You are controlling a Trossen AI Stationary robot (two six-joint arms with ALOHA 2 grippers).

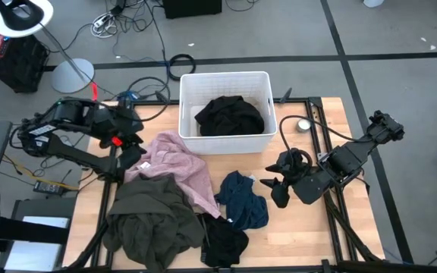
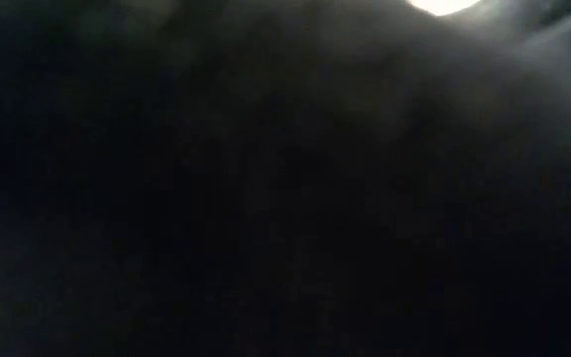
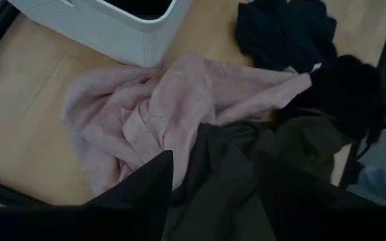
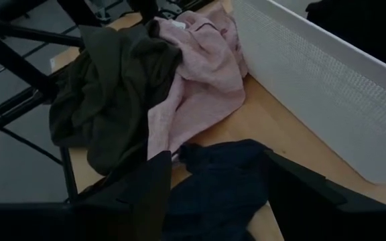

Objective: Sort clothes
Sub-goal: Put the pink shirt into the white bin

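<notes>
Low view is nearly all black, only a bright blob at its top edge; nothing usable there.

High view carries the layout. White bin (image 1: 225,108) sits at the far middle of the surface (image 1: 332,121), with a black garment (image 1: 230,116) bunched inside. Pink garment (image 1: 179,165) lies just near-left of the bin, touching its near-left corner. Olive-green garment (image 1: 152,220) is piled at the near left, overlapping the pink one's near edge. Dark teal-blue garment (image 1: 245,199) is near centre, and a second black garment (image 1: 224,241) lies at the near edge, wholly inside the frame. No beige-tan piece can be made out in any view.

Left tool (image 1: 127,144) hangs over the left edge of the surface, just left of the pink garment, fingers half open, holding nothing. Its wrist view shows the pink folds (image 3: 159,114), the bin corner (image 3: 112,30) and the olive cloth (image 3: 260,174) under its own dark fingers (image 3: 146,194); fingertips are in view.

Right tool (image 1: 275,188) hovers right of the teal-blue garment, jaws half open, empty. Its wrist view adds the bin's perforated side wall (image 4: 327,87) and teal fabric (image 4: 220,181) right between the fingers (image 4: 146,194), contact unclear.

Small round silver object (image 1: 303,125) sits right of the bin; can't identify it.
</notes>
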